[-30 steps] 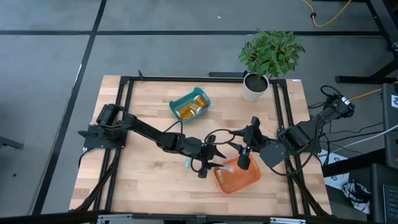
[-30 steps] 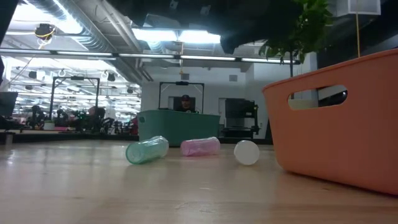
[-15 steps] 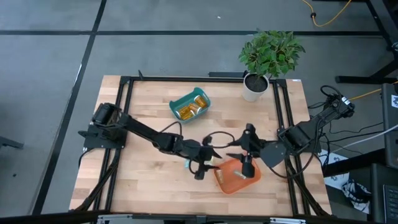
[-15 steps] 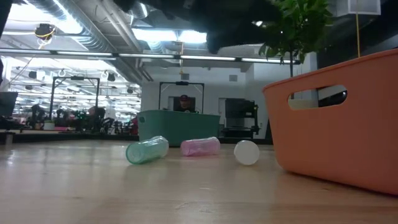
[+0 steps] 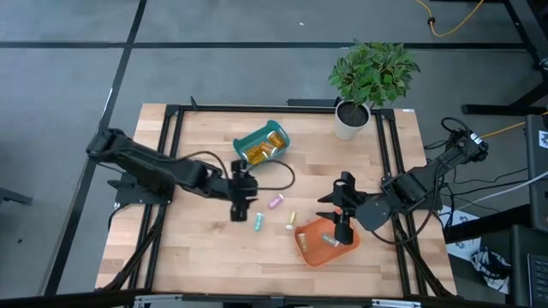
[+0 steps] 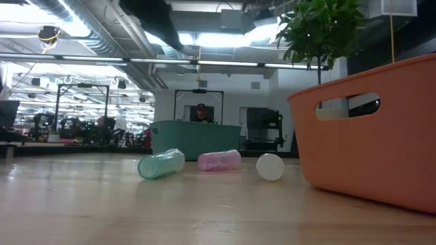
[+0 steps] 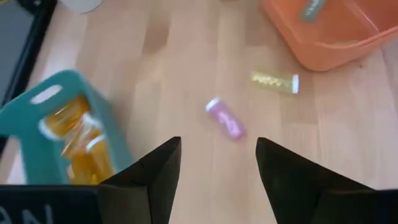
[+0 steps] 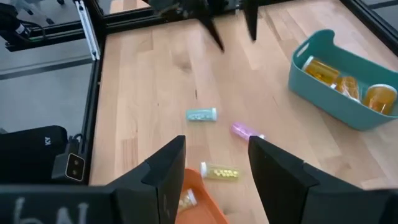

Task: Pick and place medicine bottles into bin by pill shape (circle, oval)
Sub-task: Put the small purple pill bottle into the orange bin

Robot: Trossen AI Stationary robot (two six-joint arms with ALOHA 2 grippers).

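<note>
Three medicine bottles lie on their sides on the wood table: a teal one (image 5: 258,224) (image 8: 201,114), a pink one (image 5: 275,203) (image 7: 225,118) and a yellow one (image 5: 290,221) (image 7: 275,81). Two other bottles lie inside the orange bin (image 5: 324,252). The teal bin (image 5: 262,144) holds several amber bottles. My left gripper (image 5: 241,212) (image 7: 217,146) hovers open, left of the loose bottles, with nothing between its fingers. My right gripper (image 5: 342,233) (image 8: 216,146) hangs open over the orange bin, holding nothing.
A potted plant (image 5: 370,85) stands at the table's far right corner. Black frame rails (image 5: 171,154) run along the left and right sides. In the low view the orange bin's wall (image 6: 368,136) fills the right, with the three bottles beside it.
My left gripper has pulled back from beside the orange bin toward the table's left edge and upward, tipping down from pointing more level. The three loose bottles have stayed where they lay. My right gripper has turned slightly in place over the orange bin.
</note>
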